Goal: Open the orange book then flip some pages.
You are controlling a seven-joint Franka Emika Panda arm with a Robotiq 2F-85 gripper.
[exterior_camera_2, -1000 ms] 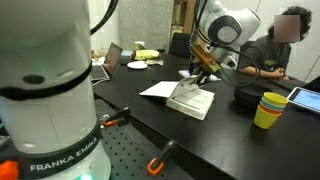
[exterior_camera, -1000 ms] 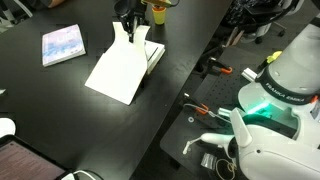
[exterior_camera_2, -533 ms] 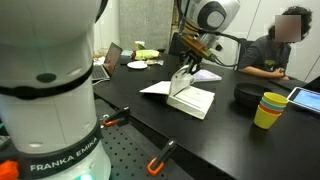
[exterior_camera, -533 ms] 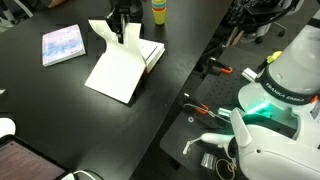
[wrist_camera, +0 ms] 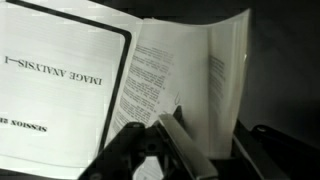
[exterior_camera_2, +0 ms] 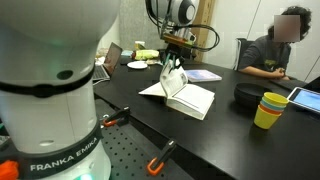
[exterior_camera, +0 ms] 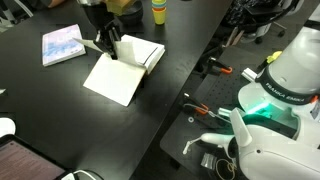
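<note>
The orange book (exterior_camera: 128,68) lies open on the black table, white printed pages up, also in an exterior view (exterior_camera_2: 192,98). My gripper (exterior_camera: 104,42) hangs over the book's far side and is part open around a raised bunch of pages (exterior_camera_2: 170,76). In the wrist view the pages (wrist_camera: 222,75) stand curved between my two fingers (wrist_camera: 215,138), with printed text on the leaf (wrist_camera: 150,75) beside them and a flat leaf with a black frame (wrist_camera: 60,80) at the left. The orange cover is hidden underneath.
A thinner bluish-white book (exterior_camera: 62,44) lies on the table near my gripper. Stacked coloured cups (exterior_camera_2: 268,108), a dark bowl (exterior_camera_2: 246,97) and a tablet (exterior_camera_2: 305,98) stand near a seated person (exterior_camera_2: 268,48). My own arm's base (exterior_camera: 272,95) stands beside the table edge.
My gripper has swung across the open book toward the bluish-white book, carrying the held pages over with it. The book itself has stayed in place.
</note>
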